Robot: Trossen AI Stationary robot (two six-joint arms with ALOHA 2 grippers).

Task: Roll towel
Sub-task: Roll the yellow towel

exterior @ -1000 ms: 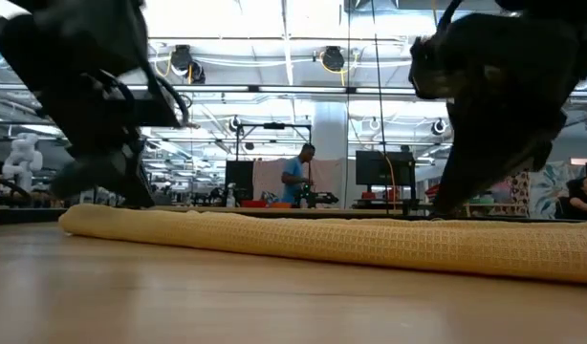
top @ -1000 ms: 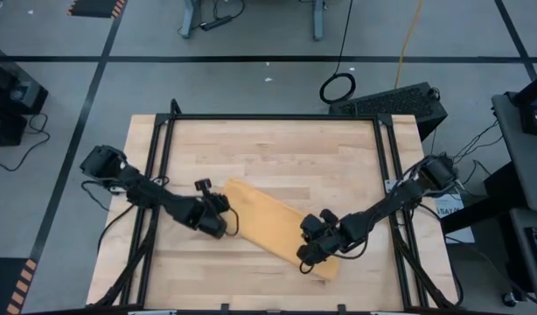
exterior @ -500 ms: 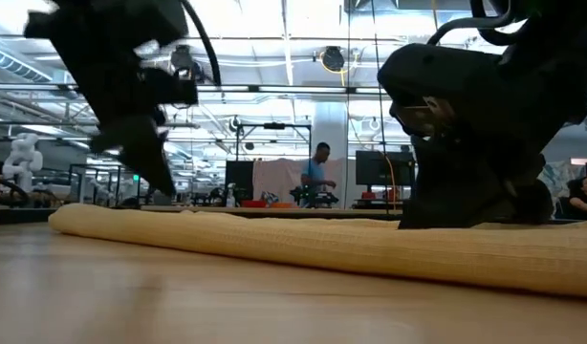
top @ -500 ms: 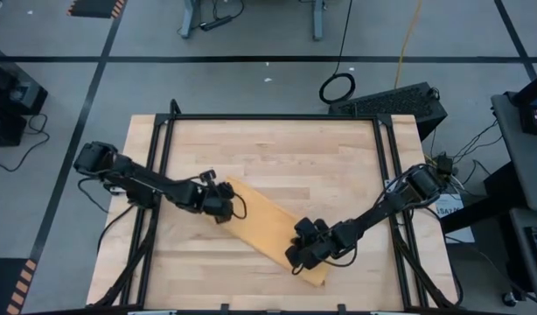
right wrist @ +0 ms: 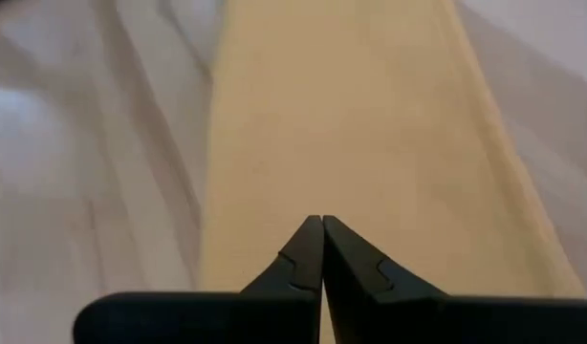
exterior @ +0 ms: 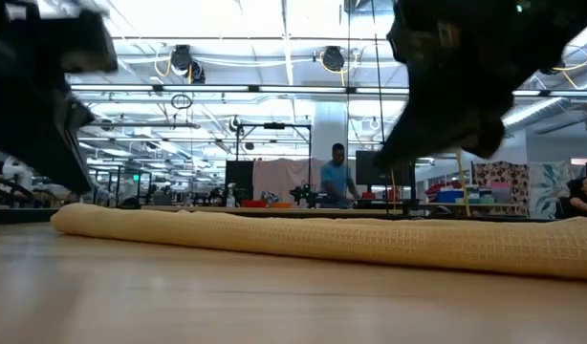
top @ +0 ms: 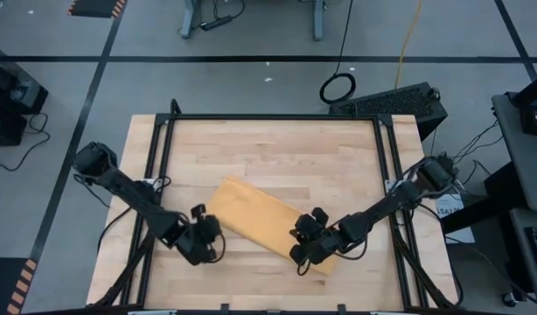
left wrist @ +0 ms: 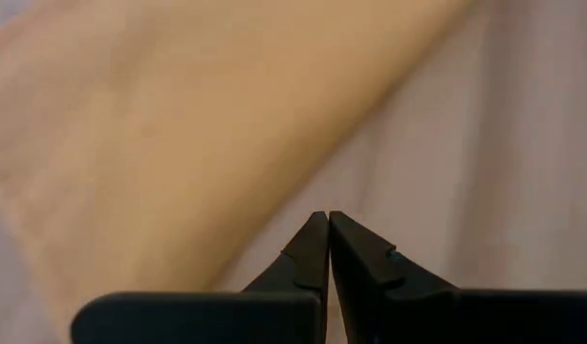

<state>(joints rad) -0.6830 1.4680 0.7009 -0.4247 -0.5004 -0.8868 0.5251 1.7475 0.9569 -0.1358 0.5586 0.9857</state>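
Observation:
The mustard-yellow towel [top: 268, 223] lies on the wooden table as a long, narrow strip. It runs slantwise from the middle left toward the near right, and in the low view [exterior: 322, 239] it is a low roll lying flat on the wood. My left gripper [top: 209, 248] is shut. It stands on the near side of the towel's left end, over bare wood, with the towel [left wrist: 131, 124] ahead of its tips [left wrist: 328, 216]. My right gripper [top: 301, 249] is shut and hangs above the towel's near right end [right wrist: 351, 124], clear of it in the low view [exterior: 413, 153].
A black metal frame [top: 277, 116] runs around the tabletop. Bare wood [top: 277, 149] lies beyond the towel toward the far edge, and more lies along the near edge. A person [exterior: 341, 182] stands far off in the room behind the table.
My left gripper has left the towel's far left end and gone toward the table's near edge, off the cloth. My right gripper, low on the towel's right end half a second ago, has risen clear of it. The towel stays a long strip on the table.

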